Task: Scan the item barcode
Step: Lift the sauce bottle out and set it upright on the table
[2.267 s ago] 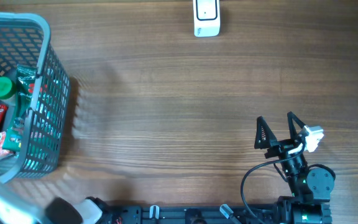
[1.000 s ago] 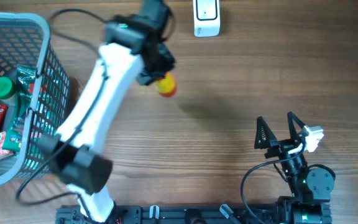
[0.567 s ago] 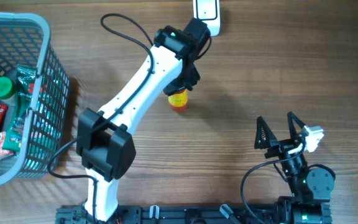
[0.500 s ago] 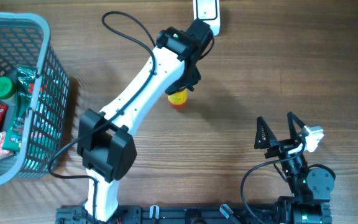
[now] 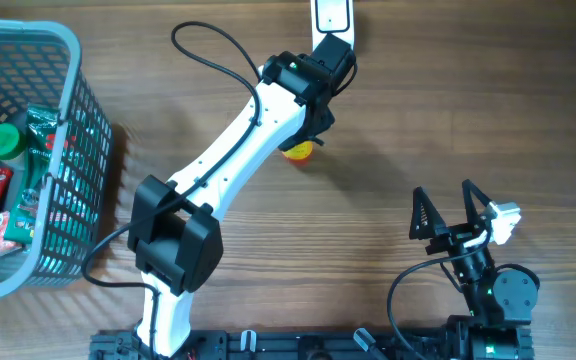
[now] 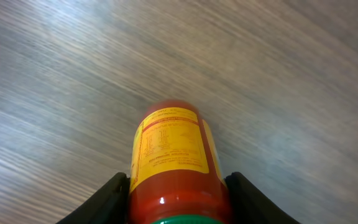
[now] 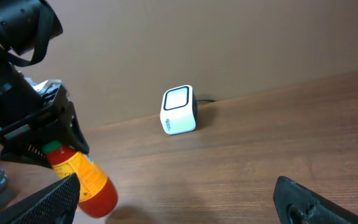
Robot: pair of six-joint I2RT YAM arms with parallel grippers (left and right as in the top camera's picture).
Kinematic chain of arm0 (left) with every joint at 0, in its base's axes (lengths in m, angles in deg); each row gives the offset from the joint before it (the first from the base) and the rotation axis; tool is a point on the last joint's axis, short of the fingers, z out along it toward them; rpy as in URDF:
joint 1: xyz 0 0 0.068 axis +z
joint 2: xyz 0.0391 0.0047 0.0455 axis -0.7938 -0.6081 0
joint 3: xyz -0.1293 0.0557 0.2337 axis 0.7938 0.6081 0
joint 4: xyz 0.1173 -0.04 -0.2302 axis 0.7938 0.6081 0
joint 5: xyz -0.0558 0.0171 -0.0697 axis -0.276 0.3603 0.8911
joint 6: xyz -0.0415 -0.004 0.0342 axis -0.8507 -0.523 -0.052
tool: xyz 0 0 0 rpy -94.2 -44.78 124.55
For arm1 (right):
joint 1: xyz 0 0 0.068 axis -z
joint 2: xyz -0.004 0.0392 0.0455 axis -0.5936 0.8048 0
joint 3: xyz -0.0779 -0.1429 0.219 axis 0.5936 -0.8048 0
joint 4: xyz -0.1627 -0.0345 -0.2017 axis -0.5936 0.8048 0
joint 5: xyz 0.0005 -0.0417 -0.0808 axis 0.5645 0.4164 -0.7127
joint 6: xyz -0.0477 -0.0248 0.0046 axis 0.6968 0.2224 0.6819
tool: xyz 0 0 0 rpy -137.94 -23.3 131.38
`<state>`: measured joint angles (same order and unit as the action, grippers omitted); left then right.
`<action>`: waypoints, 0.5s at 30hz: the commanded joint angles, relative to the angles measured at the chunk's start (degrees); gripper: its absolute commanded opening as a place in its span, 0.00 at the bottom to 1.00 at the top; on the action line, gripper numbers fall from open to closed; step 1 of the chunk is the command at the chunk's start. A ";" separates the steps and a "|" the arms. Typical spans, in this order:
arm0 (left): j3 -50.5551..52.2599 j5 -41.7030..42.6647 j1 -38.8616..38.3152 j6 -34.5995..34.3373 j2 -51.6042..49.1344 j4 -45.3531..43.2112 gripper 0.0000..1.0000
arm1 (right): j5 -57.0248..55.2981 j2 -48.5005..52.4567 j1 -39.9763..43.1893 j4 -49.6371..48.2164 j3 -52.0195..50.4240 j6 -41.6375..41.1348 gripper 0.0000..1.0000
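Left arm (image 5: 238, 140) outstretched toward scanner (image 5: 330, 15), hand (image 6: 179, 199) around bottle (image 6: 173, 149) (right arm (image 5: 488, 290) folded)

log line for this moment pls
left gripper: opening around red bottle | red bottle: tilted, cap end in the jaws, apart from scanner | right gripper: open, empty

One red bottle (image 6: 169, 149) sits between the left gripper's (image 6: 176, 190) jaws; one white scanner (image 7: 179, 109) beyond them; one basket (image 5: 74, 58); one right gripper (image 5: 448, 205).
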<state>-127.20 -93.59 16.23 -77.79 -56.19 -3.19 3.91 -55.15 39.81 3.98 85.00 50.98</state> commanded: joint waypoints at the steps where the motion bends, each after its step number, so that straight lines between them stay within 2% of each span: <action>1: 2.27 0.31 0.17 -2.95 0.42 -1.33 0.45 | -0.81 -0.46 -0.28 -0.13 -0.07 -0.37 1.00; 9: 5.03 0.28 0.15 -3.13 0.42 -2.97 0.50 | -0.81 -0.46 -0.28 -0.13 -0.07 -0.37 1.00; 11: 5.03 0.28 0.15 -3.06 0.42 -2.95 0.63 | -0.81 -0.46 -0.28 -0.13 -0.07 -0.37 1.00; 12: 5.03 0.31 0.15 -2.47 0.42 -2.93 0.73 | -0.81 -0.46 -0.28 -0.13 -0.07 -0.35 1.00; 13: 5.03 0.31 0.15 -2.32 0.42 -2.73 0.93 | -0.83 -0.46 -0.28 -0.13 -0.07 -0.37 1.00; 14: 5.01 0.31 0.15 -2.29 0.42 -2.67 1.00 | -0.81 -0.46 -0.28 -0.13 -0.07 -0.37 1.00; 15: 4.98 0.31 0.15 -2.29 0.44 -2.47 1.00 | -0.81 -0.46 -0.28 -0.13 -0.07 -0.37 1.00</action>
<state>-122.56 -92.96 16.23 -80.10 -56.19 -6.01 3.91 -55.15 39.81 3.98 85.00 50.98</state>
